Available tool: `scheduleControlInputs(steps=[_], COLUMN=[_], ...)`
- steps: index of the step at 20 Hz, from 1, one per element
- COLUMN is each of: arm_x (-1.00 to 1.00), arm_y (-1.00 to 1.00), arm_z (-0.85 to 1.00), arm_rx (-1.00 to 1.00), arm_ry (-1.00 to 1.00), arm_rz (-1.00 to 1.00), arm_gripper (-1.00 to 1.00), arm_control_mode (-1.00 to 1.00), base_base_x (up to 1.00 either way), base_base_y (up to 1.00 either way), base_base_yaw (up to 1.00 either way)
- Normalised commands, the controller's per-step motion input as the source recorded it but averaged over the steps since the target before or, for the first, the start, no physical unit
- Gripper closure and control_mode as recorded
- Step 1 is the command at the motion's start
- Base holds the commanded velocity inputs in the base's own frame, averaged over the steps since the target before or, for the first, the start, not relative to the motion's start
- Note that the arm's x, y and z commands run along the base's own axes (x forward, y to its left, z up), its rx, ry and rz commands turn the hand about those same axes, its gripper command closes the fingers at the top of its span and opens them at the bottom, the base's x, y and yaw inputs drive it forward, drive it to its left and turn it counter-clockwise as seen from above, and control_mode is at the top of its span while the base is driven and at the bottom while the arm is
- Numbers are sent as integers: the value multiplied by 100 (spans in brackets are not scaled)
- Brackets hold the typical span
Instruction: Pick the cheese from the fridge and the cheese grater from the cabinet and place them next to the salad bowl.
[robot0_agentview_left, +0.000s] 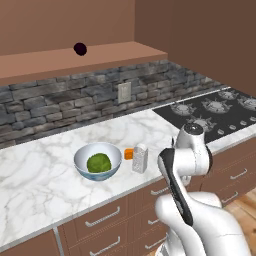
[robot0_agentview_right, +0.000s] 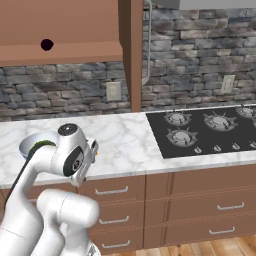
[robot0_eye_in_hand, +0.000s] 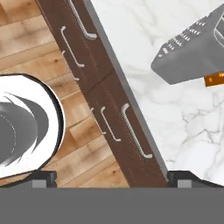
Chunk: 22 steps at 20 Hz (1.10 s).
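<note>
Grater (robot0_agentview_left: 140, 158) and cheese (robot0_agentview_left: 129, 154) are set beside the bowl (robot0_agentview_left: 98, 161) on the worktop (robot0_agentview_left: 45, 170), as required; the claw (robot0_eye_in_hand: 112, 178) is spread apart, empty.

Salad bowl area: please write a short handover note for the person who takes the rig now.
Gripper: jaws open, holding nothing, above the counter edge.
Salad bowl stands on the marble counter, green ball inside.
Cheese grater stands upright to the right of the bowl; the cheese lies between them, behind the grater.
Done: both items are beside the bowl.
Left: nothing to fetch, it seems; perhaps only retract the arm.
</note>
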Motion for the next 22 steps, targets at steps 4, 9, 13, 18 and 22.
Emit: scheduleControlInputs(steps=[4,9,13,18,22], arm_x=[4,0,-3,9,0], arm_y=[0,0,-3,-19,-5], arm_z=[75,57,34,30,3], arm_rx=[-29,-19,-1,3,6], arm_ry=[2,4,0,13,2], arm_rz=[0,2,2,1,6], arm_gripper=[-100,-100,-100,-100,-100], arm_control_mode=[-100,-100,-100,-100,-100], base_base_x=[0,0,0,0,0], base_base_y=[0,0,0,0,0], base_base_yaw=[0,0,0,0,0])
